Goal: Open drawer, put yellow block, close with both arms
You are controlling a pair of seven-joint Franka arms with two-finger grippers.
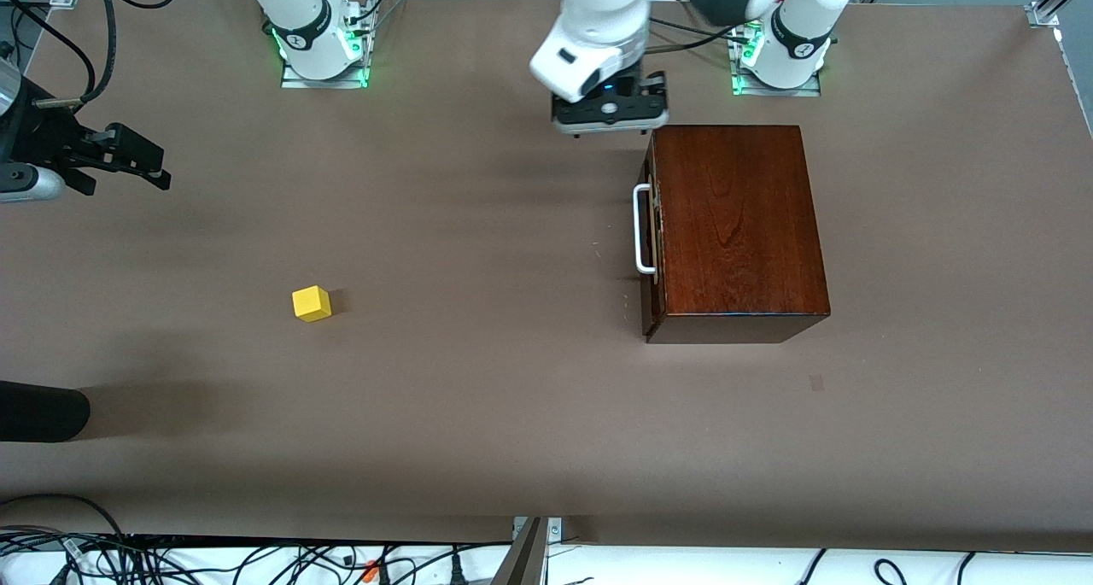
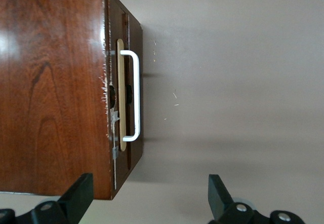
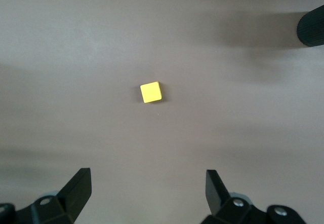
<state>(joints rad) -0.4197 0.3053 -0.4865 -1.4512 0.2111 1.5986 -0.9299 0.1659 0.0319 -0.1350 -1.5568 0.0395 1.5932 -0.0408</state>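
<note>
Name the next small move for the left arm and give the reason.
Probably lower the open left claw toward the white handle. The drawer sits shut in the wooden box, and the yellow block lies on the table with the open right claw above it.

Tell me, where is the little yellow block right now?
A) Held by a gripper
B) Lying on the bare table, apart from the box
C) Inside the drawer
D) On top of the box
B: the block sits alone on the table, well toward the right arm's end from the box, whose drawer is shut.
</note>
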